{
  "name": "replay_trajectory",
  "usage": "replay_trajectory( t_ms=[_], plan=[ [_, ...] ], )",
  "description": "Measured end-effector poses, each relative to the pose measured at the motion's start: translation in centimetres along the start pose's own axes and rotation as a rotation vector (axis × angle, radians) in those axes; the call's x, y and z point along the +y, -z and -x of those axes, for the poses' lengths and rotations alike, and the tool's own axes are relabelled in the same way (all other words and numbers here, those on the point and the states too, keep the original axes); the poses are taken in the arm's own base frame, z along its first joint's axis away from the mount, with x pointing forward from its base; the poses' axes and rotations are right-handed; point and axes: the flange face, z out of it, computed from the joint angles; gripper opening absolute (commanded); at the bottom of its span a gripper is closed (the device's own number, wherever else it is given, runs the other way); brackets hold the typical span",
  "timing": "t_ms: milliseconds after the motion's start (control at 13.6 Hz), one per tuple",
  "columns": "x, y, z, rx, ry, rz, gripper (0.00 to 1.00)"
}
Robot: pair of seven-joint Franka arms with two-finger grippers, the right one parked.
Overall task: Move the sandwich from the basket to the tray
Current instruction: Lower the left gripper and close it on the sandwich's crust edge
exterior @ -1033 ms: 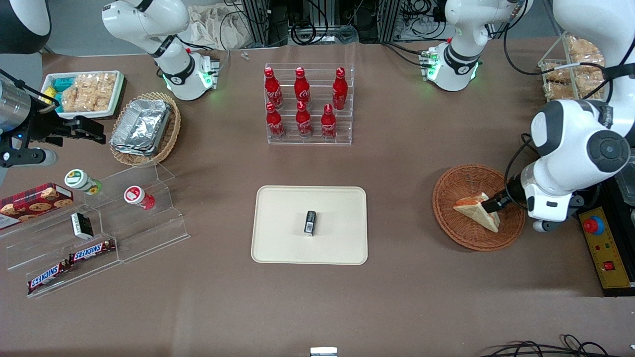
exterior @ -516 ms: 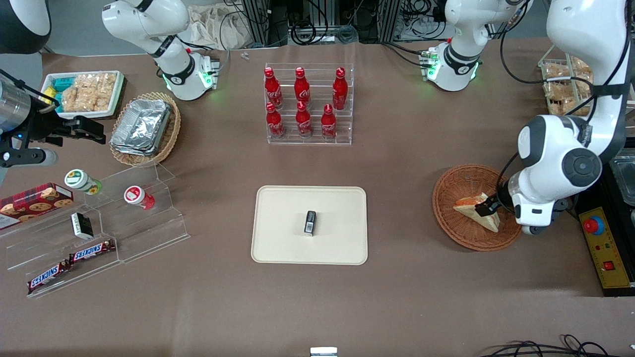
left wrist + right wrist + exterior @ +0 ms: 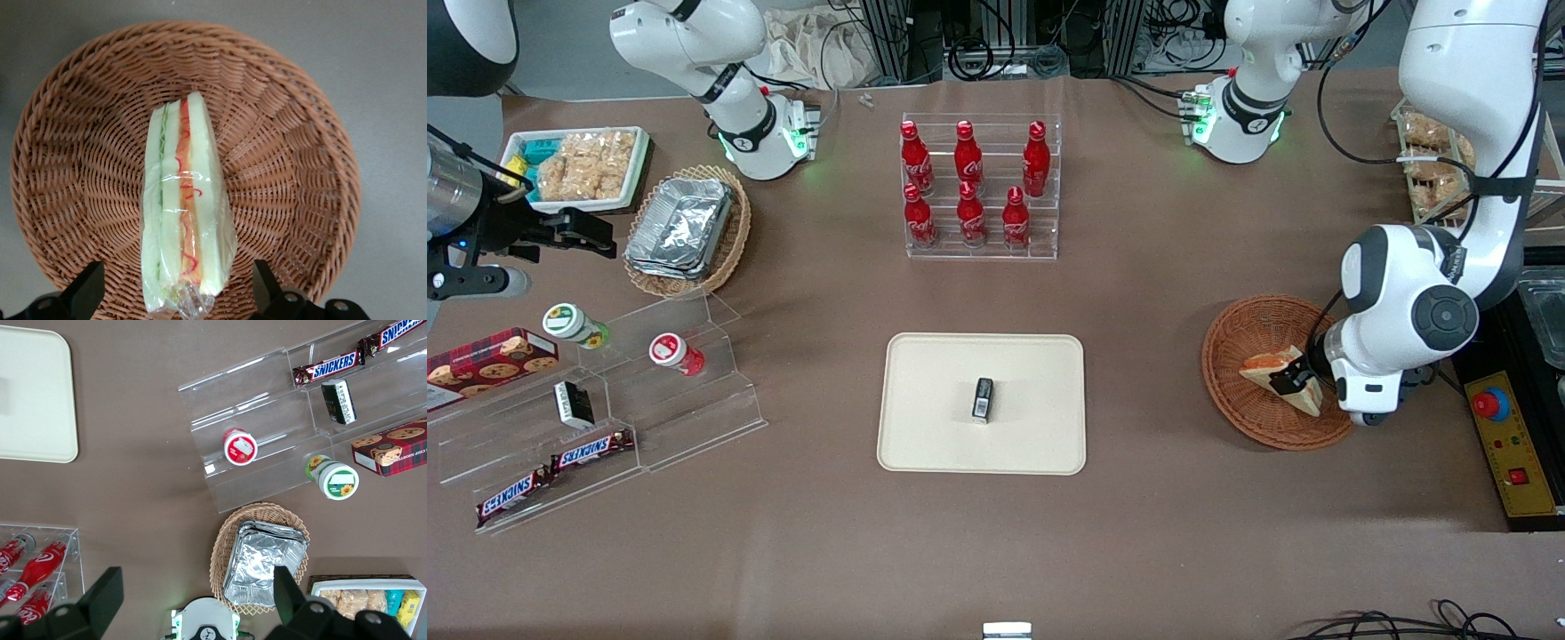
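- The plastic-wrapped triangular white-bread sandwich (image 3: 185,207) with orange-red and green filling is seen lying inside the round reddish-brown woven wicker basket (image 3: 1232,391), toward the working arm's end of the brown tabletop (image 3: 1192,498).
- The left arm's gripper (image 3: 179,293) is held well above the sandwich, higher than the basket's rim; in the front view it (image 3: 1291,380) is placed over the middle of the wedge.
- The gripper is seen spread wide: one black fingertip is visible on each side of the sandwich, and neither is touching the wrapper.
- The relation on which the coming move is judged to turn: the sandwich's long axis runs straight away from the wrist camera, crosswise to the line between the two fingers, so the narrow stack of bread and filling lies between them.
- A closing across the layers is therefore judged possible once the gripper is lowered; the loose wrapper may be pinched instead of the bread.
- The flat cream-beige rectangular tray (image 3: 934,427) is found well apart from the basket, toward the middle of the tabletop, with a small dark rectangular packet (image 3: 983,398) already lying on it.
- The sandwich is not yet lifted.
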Motion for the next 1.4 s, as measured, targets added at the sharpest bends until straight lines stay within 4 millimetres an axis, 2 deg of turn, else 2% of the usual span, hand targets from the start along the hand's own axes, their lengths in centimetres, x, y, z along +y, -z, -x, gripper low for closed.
replay_trajectory(
  t_ms=[369, 443, 738, 959, 1180, 1328, 1402],
  plan=[
    [-0.7, -1.9, 0.3, -0.009, 0.019, -0.005, 1.0],
    [-0.7, -2.1, 0.3, -0.008, 0.023, -0.003, 0.98],
    [-0.3, -3.3, 0.0, -0.001, 0.057, 0.015, 0.51],
    [-0.1, -3.5, -0.2, 0.009, 0.083, 0.03, 0.02],
    [0.1, -3.1, -0.4, 0.015, 0.105, 0.038, 0.0],
    [0.8, -1.6, -0.8, 0.031, 0.125, 0.054, 0.0],
    [1.2, -0.1, -1.0, 0.035, 0.128, 0.052, 0.0]
  ],
)
